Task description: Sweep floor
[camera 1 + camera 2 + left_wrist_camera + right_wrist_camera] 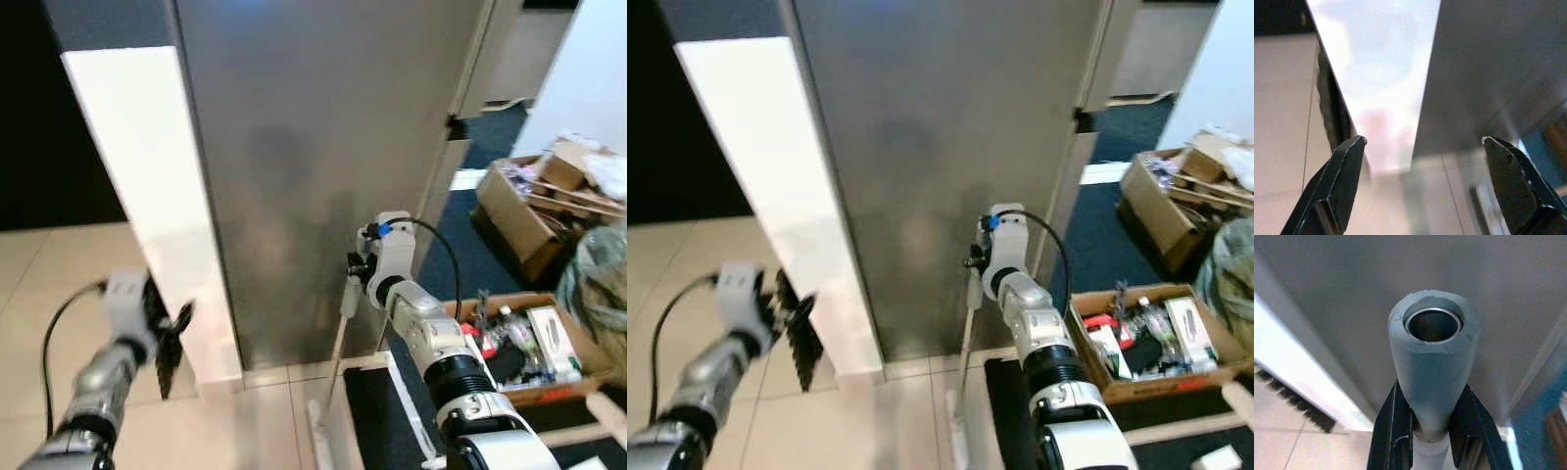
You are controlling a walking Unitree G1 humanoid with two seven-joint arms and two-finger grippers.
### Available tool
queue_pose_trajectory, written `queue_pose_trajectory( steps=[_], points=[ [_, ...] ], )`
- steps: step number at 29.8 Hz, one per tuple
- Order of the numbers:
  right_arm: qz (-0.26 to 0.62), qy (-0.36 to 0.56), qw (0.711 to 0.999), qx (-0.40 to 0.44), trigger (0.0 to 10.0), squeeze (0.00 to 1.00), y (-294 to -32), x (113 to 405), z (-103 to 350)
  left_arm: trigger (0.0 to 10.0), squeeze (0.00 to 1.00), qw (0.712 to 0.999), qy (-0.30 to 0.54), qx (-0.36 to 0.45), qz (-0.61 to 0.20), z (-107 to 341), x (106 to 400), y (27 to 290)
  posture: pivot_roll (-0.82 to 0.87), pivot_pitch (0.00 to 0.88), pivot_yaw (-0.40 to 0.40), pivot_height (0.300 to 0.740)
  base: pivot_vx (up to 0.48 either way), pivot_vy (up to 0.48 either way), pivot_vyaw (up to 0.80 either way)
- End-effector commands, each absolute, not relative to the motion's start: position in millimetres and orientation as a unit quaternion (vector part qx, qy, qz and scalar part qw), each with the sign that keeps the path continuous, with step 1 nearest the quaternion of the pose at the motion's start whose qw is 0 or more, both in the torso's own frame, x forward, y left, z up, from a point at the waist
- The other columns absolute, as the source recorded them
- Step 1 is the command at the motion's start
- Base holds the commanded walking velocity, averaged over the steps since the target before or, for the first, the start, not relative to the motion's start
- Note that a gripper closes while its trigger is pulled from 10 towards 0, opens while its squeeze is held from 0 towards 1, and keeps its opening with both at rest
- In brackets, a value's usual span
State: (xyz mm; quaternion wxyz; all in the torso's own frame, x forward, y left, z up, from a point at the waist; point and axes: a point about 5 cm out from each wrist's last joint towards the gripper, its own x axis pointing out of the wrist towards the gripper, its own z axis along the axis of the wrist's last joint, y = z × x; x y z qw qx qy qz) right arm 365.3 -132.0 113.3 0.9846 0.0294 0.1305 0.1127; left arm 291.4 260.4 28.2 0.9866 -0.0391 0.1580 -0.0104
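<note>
Upright, broom handle (1433, 367) between right pincer (1433, 431) fingers.

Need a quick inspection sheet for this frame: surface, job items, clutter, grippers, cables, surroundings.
Surface: beige tiled floor; dark blue carpet on the robot's right.
Job's things: broom handle, grey grip on a pale pole, running down toward the floor.
Clutter: open cardboard box of small items on the right; second cardboard box farther back.
Grippers: right gripper shut on the broom handle at its grey grip; left gripper open, holding nothing, raised over the tiles.
Cables: black cable looping at the right wrist; another black cable at the left wrist.
Surroundings: large grey panel ahead, white panel beside it.
</note>
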Motion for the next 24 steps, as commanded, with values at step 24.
queue_pose_trajectory(
  steps=[24],
  points=[
    [0.154,0.112,0.98,0.049,0.0,0.0,-124,358,107,10.0,0.0,0.895,0.42,-0.072,0.13,-72,180,247,-0.02,0.0,0.02,0.74,0.0,0.0,-0.8]
  ],
)
